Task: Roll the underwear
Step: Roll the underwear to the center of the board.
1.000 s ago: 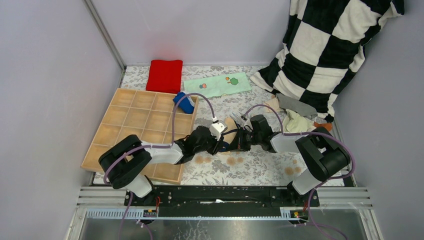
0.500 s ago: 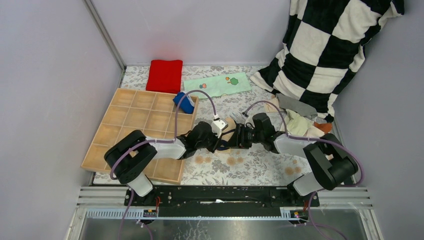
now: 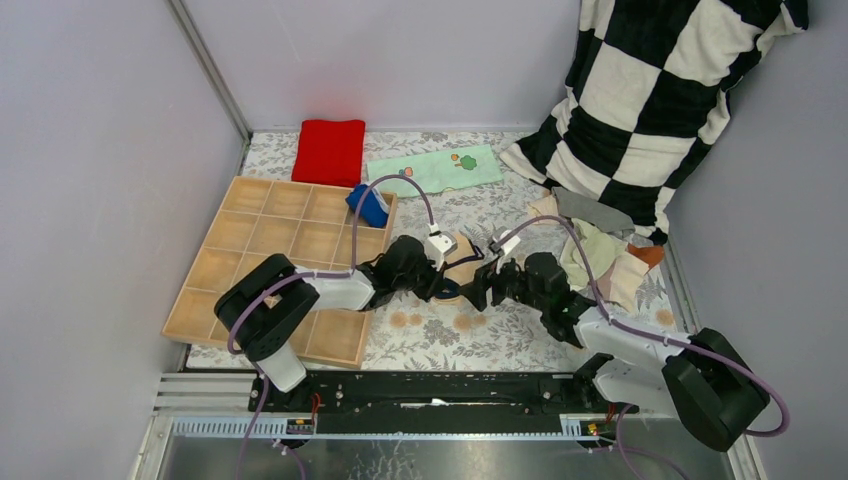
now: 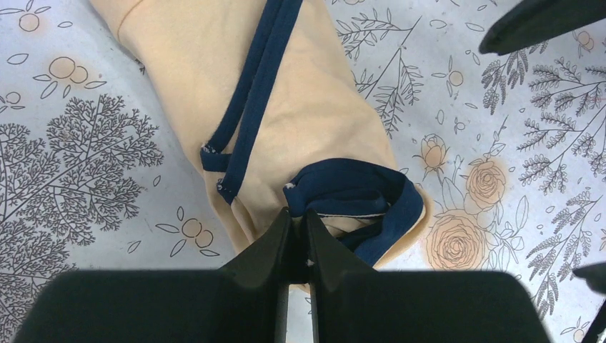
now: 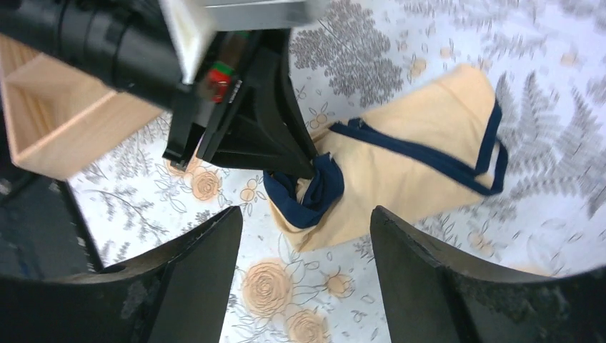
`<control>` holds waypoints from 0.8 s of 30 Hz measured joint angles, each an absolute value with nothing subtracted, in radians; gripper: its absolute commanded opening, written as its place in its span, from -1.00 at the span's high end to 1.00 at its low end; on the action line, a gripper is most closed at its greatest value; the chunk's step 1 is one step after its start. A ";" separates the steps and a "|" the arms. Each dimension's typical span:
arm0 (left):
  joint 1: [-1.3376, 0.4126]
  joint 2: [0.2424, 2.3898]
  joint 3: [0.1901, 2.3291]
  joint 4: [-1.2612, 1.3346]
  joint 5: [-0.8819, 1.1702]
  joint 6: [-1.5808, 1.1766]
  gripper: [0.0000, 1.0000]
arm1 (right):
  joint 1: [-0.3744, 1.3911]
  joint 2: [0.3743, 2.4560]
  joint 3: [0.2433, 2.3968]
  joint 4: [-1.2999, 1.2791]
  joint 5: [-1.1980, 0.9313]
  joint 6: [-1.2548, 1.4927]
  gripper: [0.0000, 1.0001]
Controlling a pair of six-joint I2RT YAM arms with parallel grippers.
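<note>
Mid-table on the floral-printed tablecloth [image 3: 470, 338] lies the soft tan brief with navy trim [image 4: 307, 121], folded into a long narrow strip, and both arms are crowded in at one end of it. The left gripper [image 4: 296, 214] has its jaws pressed almost together, only a sliver between the black fingers, and they pinch the bunched navy band at the end of the strip. The right wrist view confirms it, with the dark pointed tip biting into that navy knot. The right gripper [image 5: 304, 214] is spread wide and holds nothing: its two black fingers [image 5: 193, 279] frame the view, and the navy-banded end of the brief sits just beyond their tips, in line with the gap and touching neither. From above, the two grippers meet nose to nose over the cloth, and the rest of the tan strip stretches away from the arms' bases. Off to the left sits the pale wooden tray of square compartments [image 3: 250, 235], with a blue rolled brief [image 3: 368, 206] standing up in its far right corner cell. Over on the right, below the black-and-white checked cushion [image 3: 650, 90], lies a loose heap of grey, beige and pale green briefs [image 3: 600, 250] — apart from both grippers. At the back, a red folded cloth [image 3: 329, 150] and a mint cloth with cartoon prints [image 3: 435, 168] lie side by side.
</note>
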State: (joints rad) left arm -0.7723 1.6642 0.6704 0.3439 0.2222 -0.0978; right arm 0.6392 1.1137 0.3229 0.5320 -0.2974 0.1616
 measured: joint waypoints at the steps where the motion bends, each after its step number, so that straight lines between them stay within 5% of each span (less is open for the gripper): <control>1: -0.771 1.667 0.673 0.344 0.228 -0.098 0.69 | 0.659 1.105 0.318 0.546 -0.287 0.100 -0.46; 24: -0.748 1.673 0.676 0.344 0.289 -0.098 0.67 | 0.807 1.351 0.291 0.674 -0.217 -0.311 -0.23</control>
State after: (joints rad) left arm -0.7483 1.6733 0.6762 0.3439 0.2890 -0.0978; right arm 0.8066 1.3510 0.2909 0.6743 -0.2169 -0.3115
